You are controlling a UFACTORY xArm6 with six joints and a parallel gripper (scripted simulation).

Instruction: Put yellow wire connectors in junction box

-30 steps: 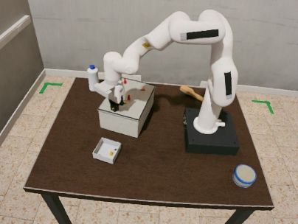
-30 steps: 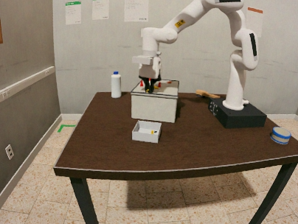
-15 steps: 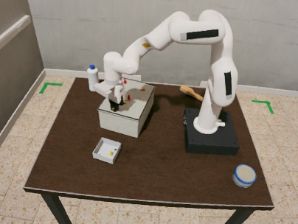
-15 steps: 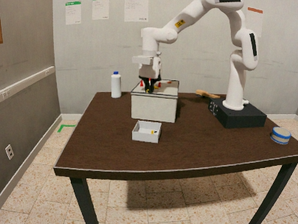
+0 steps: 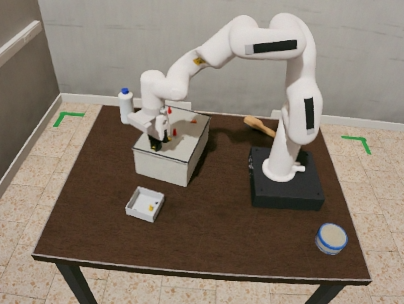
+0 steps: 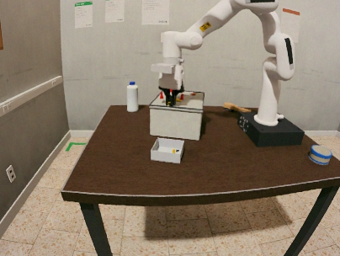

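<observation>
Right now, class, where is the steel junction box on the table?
In the top view the steel junction box sits on the table's left half, just in front of the white tool case, apart from it, with one yellow wire connector inside.

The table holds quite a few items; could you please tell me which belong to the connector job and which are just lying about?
Part of the job:
- gripper, shut on a yellow wire connector
- tool case's lid with red connectors
- steel junction box, one yellow connector inside

Just lying about:
- white bottle
- wooden tool
- blue-rimmed tape roll
</observation>
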